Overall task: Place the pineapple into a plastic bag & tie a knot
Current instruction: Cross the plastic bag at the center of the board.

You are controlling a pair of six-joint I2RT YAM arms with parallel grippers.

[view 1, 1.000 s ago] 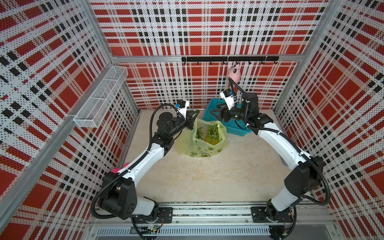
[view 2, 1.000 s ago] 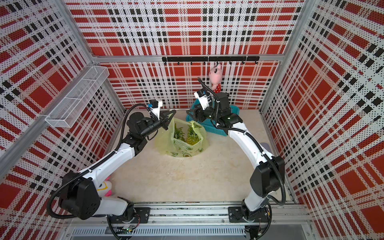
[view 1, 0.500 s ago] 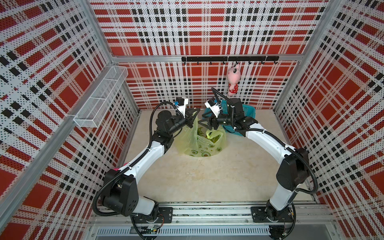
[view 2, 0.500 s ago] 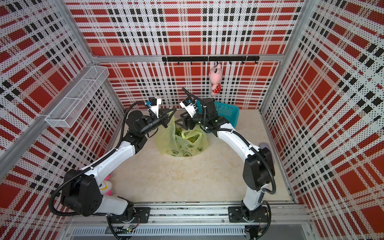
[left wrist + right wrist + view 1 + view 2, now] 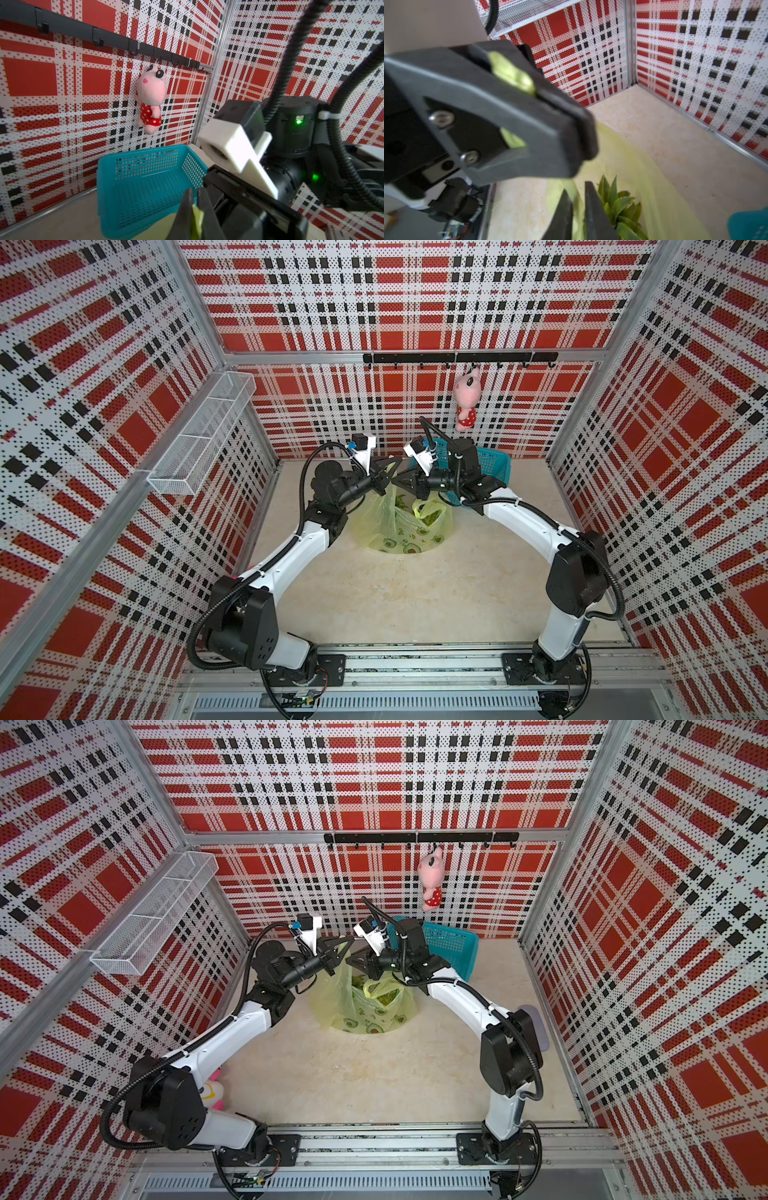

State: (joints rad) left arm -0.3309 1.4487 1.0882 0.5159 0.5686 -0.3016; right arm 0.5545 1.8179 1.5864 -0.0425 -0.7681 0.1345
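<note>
The yellow-green plastic bag (image 5: 397,533) (image 5: 365,1013) stands at the back of the table, one handle strip pulled up. The pineapple's green crown (image 5: 618,202) shows inside it (image 5: 430,517). My left gripper (image 5: 385,485) (image 5: 195,190) is shut on that strip, with plastic (image 5: 197,216) pinched between its fingers. My right gripper (image 5: 395,482) (image 5: 578,187) meets it tip to tip and is closing on the same strip just below. In the right wrist view the left gripper (image 5: 583,128) fills the foreground with plastic in it. No knot is in view.
A teal mesh basket (image 5: 492,464) (image 5: 145,176) stands behind the right arm by the back wall. Above it a pink plush (image 5: 466,400) hangs from the hook rail. A wire shelf (image 5: 203,435) juts from the left wall. Another plush (image 5: 212,1090) lies by the left arm's base.
My right gripper swung left from the basket to the raised handle strip beside the left gripper and is closing on it. The left gripper kept hold, and the bag's mouth drew narrower.
</note>
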